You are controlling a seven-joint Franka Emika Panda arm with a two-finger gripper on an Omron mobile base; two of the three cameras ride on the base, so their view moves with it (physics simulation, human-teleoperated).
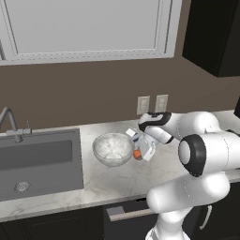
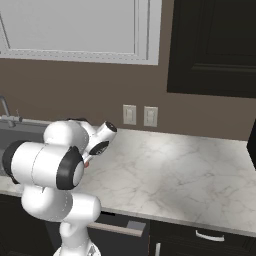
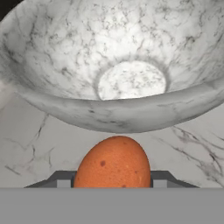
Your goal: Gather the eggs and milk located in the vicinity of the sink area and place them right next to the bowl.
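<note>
My jaws pinch a small orange-brown oval egg (image 3: 113, 162), one dark finger (image 3: 61, 179) at each side of it. I hold it low over the white marble table (image 1: 122, 180), just beside the wide white marble-patterned bowl (image 1: 112, 149), on its right

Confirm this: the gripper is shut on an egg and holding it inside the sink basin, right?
Not quite. The gripper is shut on the egg, but it is beside the bowl over the marble counter, not in the sink, as the hand view shows.
</note>
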